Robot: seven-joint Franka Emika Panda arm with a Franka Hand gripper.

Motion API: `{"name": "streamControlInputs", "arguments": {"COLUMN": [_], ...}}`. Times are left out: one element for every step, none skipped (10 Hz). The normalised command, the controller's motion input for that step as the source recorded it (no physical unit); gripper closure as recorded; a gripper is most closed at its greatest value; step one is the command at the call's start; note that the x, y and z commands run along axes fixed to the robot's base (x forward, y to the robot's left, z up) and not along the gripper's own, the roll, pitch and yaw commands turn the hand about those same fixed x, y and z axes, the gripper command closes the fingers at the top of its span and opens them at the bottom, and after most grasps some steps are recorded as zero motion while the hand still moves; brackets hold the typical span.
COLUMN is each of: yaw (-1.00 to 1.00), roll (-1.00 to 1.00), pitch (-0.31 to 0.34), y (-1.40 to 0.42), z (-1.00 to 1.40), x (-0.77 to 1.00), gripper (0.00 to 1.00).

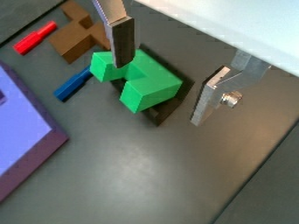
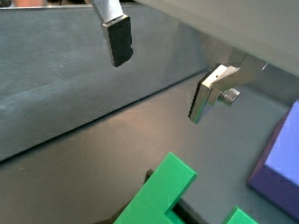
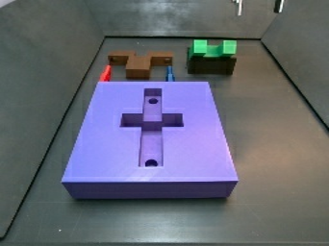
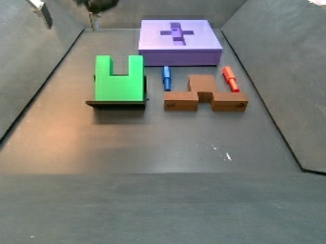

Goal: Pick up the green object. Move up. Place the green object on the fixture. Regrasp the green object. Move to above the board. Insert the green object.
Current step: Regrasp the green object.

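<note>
The green object (image 1: 140, 80) is a bright green block with two prongs. It lies on top of the dark fixture (image 1: 165, 111), as both side views show (image 3: 213, 48) (image 4: 118, 78). My gripper (image 1: 167, 74) is open and empty, raised above the green object with the jaws wide apart. One dark pad (image 1: 121, 45) hangs over a prong, and the silver finger (image 1: 212, 96) stands off to the side. In a wrist view the gripper (image 2: 165, 68) is well clear of the green object (image 2: 163, 197). The purple board (image 3: 154, 135) lies apart from it.
A brown cross-shaped piece (image 3: 139, 63), a red peg (image 3: 103, 72) and a blue peg (image 3: 168, 73) lie near the board and the fixture (image 3: 213, 66). Grey walls enclose the dark floor. The gripper (image 3: 257, 6) shows at the picture's edge.
</note>
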Motion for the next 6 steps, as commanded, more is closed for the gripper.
{"name": "streamControlInputs", "arguments": {"yaw": [0.11, 0.09, 0.06, 0.04, 0.02, 0.0], "roll": [1.0, 1.0, 1.0, 1.0, 1.0, 1.0], "pitch": [0.023, 0.131, 0.203, 0.206, 0.206, 0.183], "y": [-0.17, -0.19, -0.19, -0.19, -0.17, -0.14], "z": [0.01, 0.04, 0.07, 0.08, 0.08, 0.09], "x": [0.0, -0.03, -0.13, -0.17, -0.2, -0.24], "gripper": [0.0, 0.0, 0.0, 0.0, 0.0, 0.0]}}
